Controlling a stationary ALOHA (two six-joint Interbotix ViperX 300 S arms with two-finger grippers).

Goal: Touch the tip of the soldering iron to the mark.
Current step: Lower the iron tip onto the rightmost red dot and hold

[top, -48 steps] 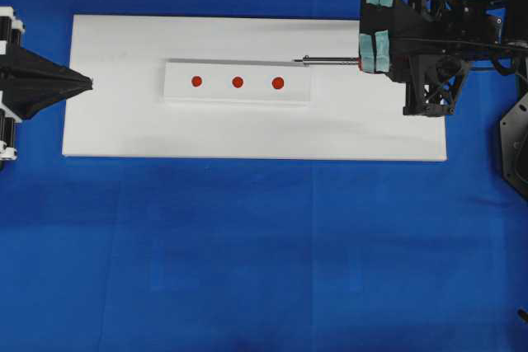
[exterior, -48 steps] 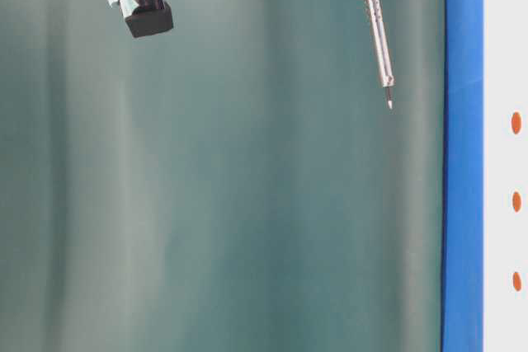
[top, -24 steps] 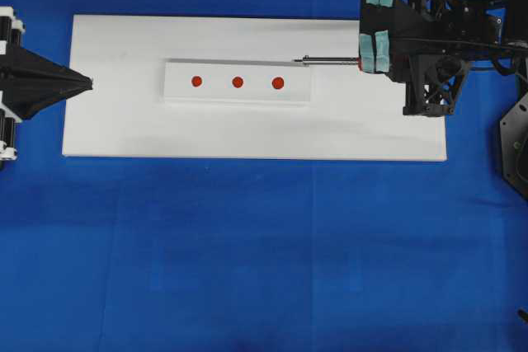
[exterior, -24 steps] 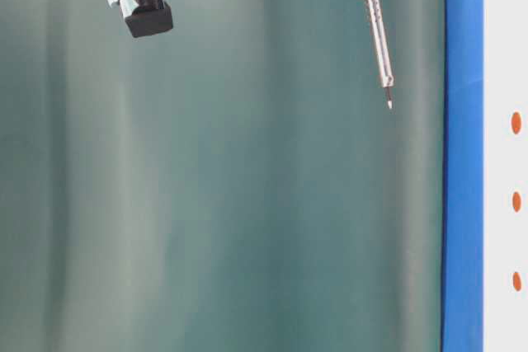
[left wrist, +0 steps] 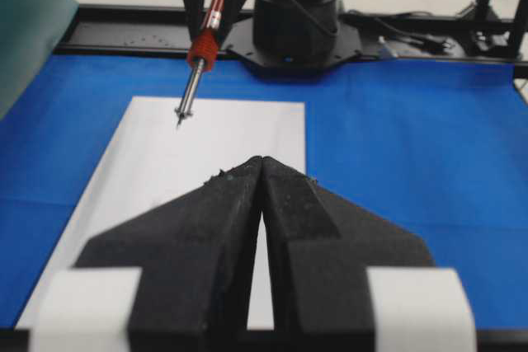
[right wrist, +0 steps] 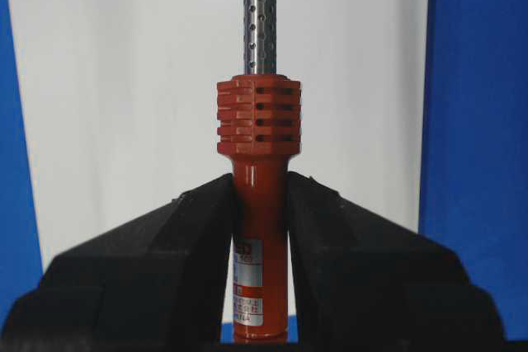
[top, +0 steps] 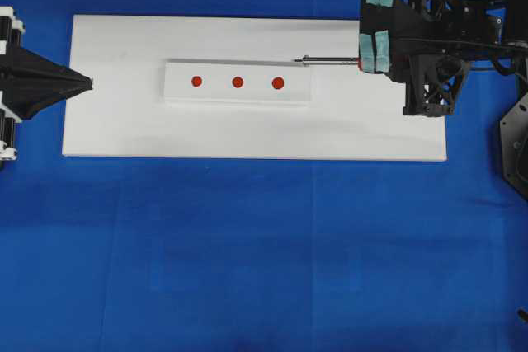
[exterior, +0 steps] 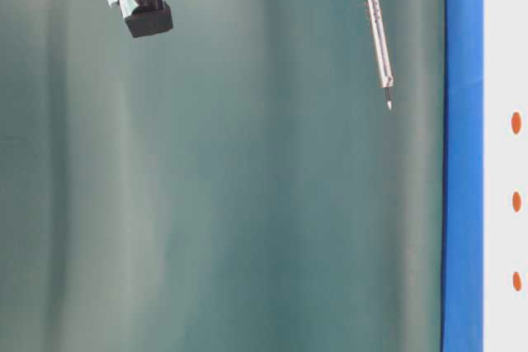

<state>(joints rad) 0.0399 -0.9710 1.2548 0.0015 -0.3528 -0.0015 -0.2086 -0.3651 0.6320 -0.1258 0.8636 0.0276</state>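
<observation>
While the right gripper (right wrist: 260, 228) pinches the orange handle of the soldering iron (right wrist: 258, 171), the shaft sticks out w/ its tip in the air above the white board (top: 124, 129), near the far edge of the white block (top: 238, 82) at its right end. Mark (top: 238, 82) = centre red dot on the block, untouched, tip well apart from it. Left gripper (left wrist: 261, 195) has its jaws pressed together, holding nothing, at the board's left edge.

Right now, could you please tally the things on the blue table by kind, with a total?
Red dots: 3
White block: 1
White board: 1
Soldering iron: 1, held above the board, not resting on it
Total: 6
</observation>
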